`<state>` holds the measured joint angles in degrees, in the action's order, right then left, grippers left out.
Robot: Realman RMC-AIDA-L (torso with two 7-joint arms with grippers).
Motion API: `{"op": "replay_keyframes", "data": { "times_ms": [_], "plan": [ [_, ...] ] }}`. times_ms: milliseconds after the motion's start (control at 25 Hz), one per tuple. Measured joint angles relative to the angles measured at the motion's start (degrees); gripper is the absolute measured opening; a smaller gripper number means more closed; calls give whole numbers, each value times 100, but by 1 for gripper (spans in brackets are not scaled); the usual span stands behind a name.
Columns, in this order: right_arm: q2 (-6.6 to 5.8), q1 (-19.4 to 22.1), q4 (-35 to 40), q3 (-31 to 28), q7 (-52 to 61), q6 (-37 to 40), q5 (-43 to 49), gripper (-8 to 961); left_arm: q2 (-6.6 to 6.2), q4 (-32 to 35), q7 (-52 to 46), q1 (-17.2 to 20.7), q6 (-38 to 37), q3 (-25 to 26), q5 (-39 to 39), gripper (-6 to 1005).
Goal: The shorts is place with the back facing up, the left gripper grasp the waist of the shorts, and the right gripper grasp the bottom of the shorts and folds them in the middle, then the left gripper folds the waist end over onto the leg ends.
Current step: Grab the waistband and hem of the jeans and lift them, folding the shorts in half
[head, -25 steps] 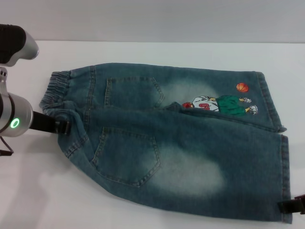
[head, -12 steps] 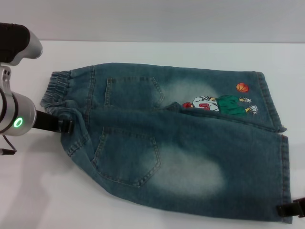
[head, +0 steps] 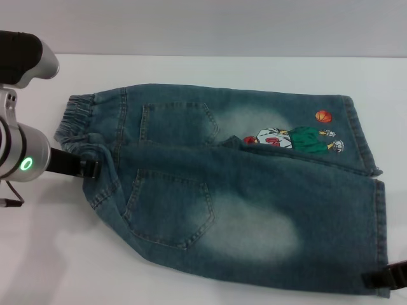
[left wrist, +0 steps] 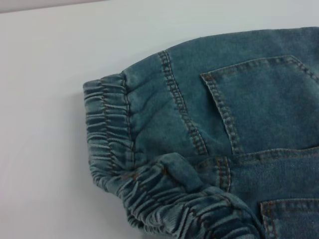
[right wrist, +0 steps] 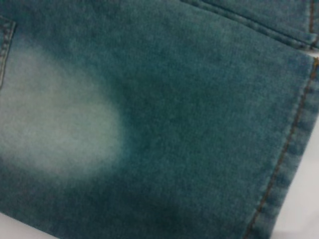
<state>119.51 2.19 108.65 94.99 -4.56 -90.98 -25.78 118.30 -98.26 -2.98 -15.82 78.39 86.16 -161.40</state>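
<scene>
One pair of denim shorts (head: 235, 184) lay on the desk (head: 191, 279). It showed two back patch pockets (head: 170, 206), one cartoon print (head: 296, 138), and one orange basketball (head: 324, 116). Two end effectors were there: the left end effector (head: 89, 166) and, barely in frame, seemingly the right end effector (head: 375, 279).

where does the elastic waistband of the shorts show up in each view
Head view: the waistband is the ruffled edge at the far left of the shorts, beside the left gripper.
Left wrist view: the waistband runs down the middle-left and curls along the bottom.
Right wrist view: not in it; only a leg and its hem.
Shared landmark: the back pocket in the head and left wrist views.
</scene>
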Motion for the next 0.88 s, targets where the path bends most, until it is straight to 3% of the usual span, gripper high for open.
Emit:
{"op": "replay_keyframes", "data": {
  "times_ms": [880],
  "plan": [
    [-12,-8,-110,29,26,64,23,640,0,-16,-1,-9,-6,-23,3,222]
  ]
}}
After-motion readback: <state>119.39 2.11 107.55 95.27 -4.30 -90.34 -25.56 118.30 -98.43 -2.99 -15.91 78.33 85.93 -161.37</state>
